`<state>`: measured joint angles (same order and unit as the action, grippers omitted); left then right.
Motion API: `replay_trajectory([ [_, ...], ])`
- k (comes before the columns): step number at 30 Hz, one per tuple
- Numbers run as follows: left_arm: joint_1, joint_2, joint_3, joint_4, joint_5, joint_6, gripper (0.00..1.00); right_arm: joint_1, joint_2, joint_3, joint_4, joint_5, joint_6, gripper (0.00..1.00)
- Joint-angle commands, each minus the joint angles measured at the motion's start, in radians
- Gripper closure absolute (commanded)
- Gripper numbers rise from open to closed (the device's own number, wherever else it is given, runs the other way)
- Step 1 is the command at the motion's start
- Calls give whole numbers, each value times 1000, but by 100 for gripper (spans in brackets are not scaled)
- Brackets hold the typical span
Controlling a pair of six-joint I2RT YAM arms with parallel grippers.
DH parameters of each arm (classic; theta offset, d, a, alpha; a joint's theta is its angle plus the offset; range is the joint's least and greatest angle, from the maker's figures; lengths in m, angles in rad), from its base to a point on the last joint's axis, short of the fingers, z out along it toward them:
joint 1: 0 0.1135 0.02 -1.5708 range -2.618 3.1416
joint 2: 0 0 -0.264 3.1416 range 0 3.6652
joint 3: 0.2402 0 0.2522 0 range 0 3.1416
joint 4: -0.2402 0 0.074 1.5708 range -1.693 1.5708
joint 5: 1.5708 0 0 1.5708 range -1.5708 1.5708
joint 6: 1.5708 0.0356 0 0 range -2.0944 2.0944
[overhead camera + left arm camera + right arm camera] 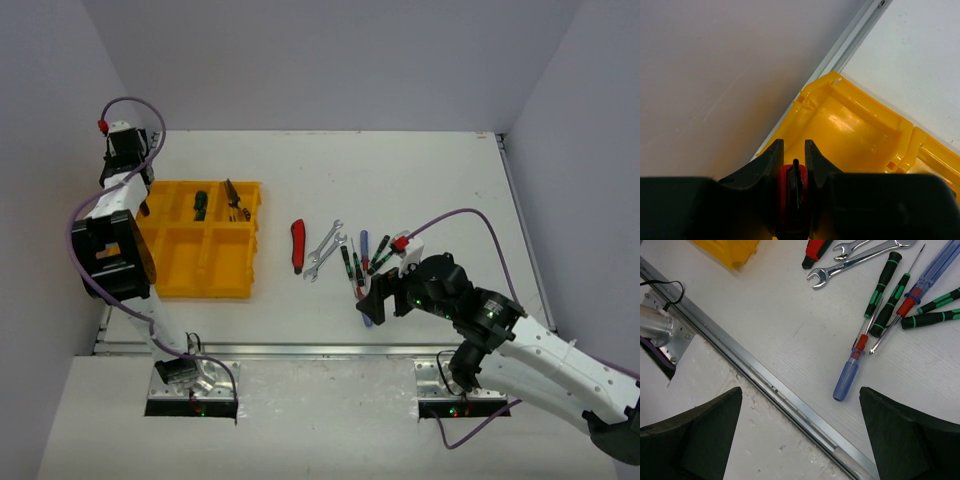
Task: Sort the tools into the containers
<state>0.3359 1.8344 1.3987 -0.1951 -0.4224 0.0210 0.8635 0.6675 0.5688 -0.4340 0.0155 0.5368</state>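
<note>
My left gripper [142, 203] [794, 146] is shut on a red-and-black-handled tool [792, 187] over the far left compartment [850, 130] of the yellow organizer tray [172, 268]. A green-handled screwdriver [200, 205] and yellow-handled pliers [236, 200] lie in the far row. My right gripper [372, 298] [800, 396] is open and empty above the table, near a blue-handled screwdriver [847, 380]. A red-handled knife [298, 246], two silver wrenches [324, 250] [855, 260] and several green-black screwdrivers [882, 287] lie on the table.
The purple side wall [715, 65] stands close to the left of the tray. A metal rail [765, 382] runs along the table's front edge. The arm bases [190, 380] sit below it.
</note>
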Motion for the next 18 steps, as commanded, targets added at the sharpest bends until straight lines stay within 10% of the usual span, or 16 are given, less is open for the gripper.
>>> replay_trajectory([
  [1, 12, 14, 30, 84, 75, -49, 100, -1, -10, -9, 55, -12, -18, 1],
  [5, 14, 60, 66, 41, 97, -70, 75, -1, 6, -5, 55, -12, -20, 1],
  [10, 13, 39, 70, 18, 95, -125, 21, -1, 36, -2, 65, 3, -23, 1],
  [18, 12, -244, 178, -260, 61, -439, 0, 0, 254, 102, 60, 87, 63, 1],
])
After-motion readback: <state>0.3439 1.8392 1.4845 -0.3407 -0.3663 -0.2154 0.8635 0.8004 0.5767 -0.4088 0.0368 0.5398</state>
